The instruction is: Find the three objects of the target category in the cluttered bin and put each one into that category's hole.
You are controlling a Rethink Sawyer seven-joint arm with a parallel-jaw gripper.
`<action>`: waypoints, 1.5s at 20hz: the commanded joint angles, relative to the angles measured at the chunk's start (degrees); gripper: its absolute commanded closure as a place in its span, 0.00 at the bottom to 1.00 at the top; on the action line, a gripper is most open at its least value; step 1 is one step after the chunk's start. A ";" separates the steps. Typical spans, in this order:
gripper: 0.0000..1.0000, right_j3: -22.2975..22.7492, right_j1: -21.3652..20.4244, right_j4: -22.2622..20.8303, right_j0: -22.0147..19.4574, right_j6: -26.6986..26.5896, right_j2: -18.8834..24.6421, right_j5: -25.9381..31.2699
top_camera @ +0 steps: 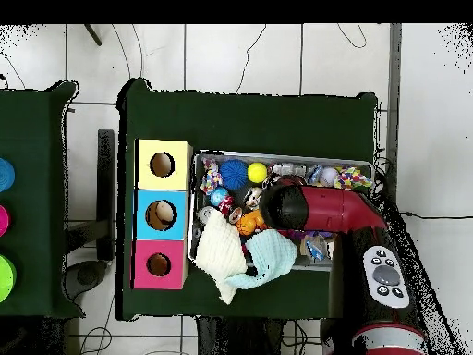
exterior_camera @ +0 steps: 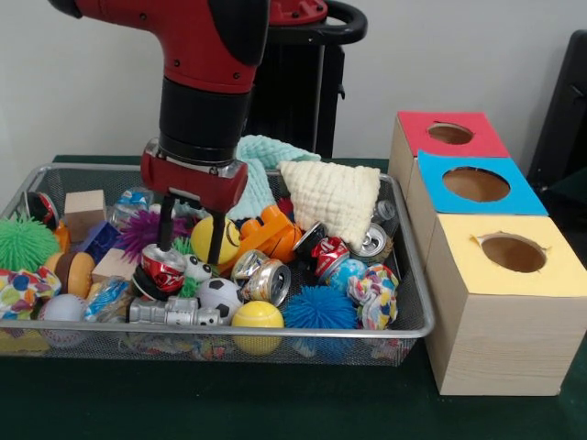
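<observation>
My gripper [exterior_camera: 190, 249] hangs inside the wire bin [exterior_camera: 404, 302], open, its two black fingers apart and nothing held between them. The right fingertip stands just above a crushed red can [exterior_camera: 163, 269]; a small white ball [exterior_camera: 198, 269] lies below the gap and a yellow ball [exterior_camera: 204, 236] behind it. More cans lie to the left: a silver one [exterior_camera: 267, 280], a red and white one [exterior_camera: 328, 254] and one by the cloth [exterior_camera: 373, 240]. Three boxes with holes stand beside the bin: red [exterior_camera: 477, 137], blue [exterior_camera: 514, 197], yellow [exterior_camera: 559, 270]. In the overhead view the arm [top_camera: 296, 207] hides the gripper.
The bin is packed with toys: a soccer ball [exterior_camera: 219, 295], a yellow ball [exterior_camera: 258, 316], a blue spiky ball [exterior_camera: 319, 308], a green spiky ball [exterior_camera: 24, 242], wooden blocks [exterior_camera: 84, 213], a cream cloth [exterior_camera: 335, 192] and a teal cloth [exterior_camera: 266, 156] at the back.
</observation>
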 commanded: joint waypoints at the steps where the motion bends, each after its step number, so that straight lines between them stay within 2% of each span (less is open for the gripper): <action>1: 0.00 -3.69 2.64 -4.04 2.62 1.22 -4.28 6.72; 6: 0.00 -3.96 2.79 -4.02 3.02 1.66 -5.89 4.00; 10: 0.00 -3.95 3.10 -3.59 3.16 0.75 -6.39 5.08; 18: 0.00 -1.90 4.72 -1.49 -0.94 -1.84 -0.16 1.73; 22: 0.00 -0.37 5.57 -0.53 -2.68 -1.33 2.31 0.22; 30: 0.00 -0.13 6.71 -0.82 -4.53 -0.70 4.46 -0.80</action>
